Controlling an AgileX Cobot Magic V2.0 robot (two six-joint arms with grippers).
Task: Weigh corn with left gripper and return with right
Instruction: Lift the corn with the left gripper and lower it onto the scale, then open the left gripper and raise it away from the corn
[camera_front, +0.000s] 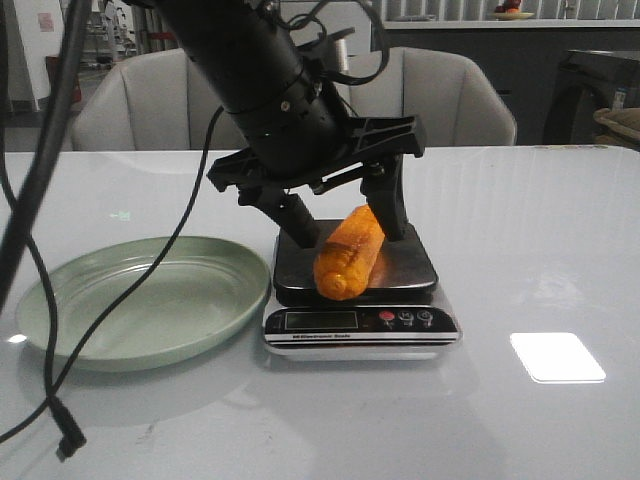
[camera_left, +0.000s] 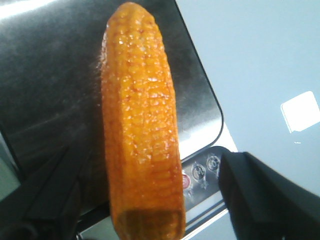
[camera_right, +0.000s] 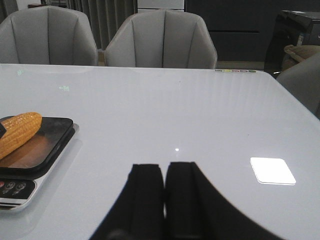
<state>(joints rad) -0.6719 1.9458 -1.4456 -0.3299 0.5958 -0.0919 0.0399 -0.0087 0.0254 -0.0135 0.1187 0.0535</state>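
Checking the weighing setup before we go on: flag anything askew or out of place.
The corn lies diagonally on the scale, and its near end sticks out past the platform's front edge, above the display. The open left gripper straddles it. Nothing spilled or damaged.

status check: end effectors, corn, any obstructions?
Left end effector open, straddling corn, fingers clear of it. Corn lying on scale. Right end effector shut, empty, away from scale. Plate beside scale, nothing blocking.

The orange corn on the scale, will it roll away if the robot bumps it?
Probably yes: the orange-yellow corn cob is round and lies loose on the flat dark scale platform. It looks stiff, and its glossy kernels may be slippery.
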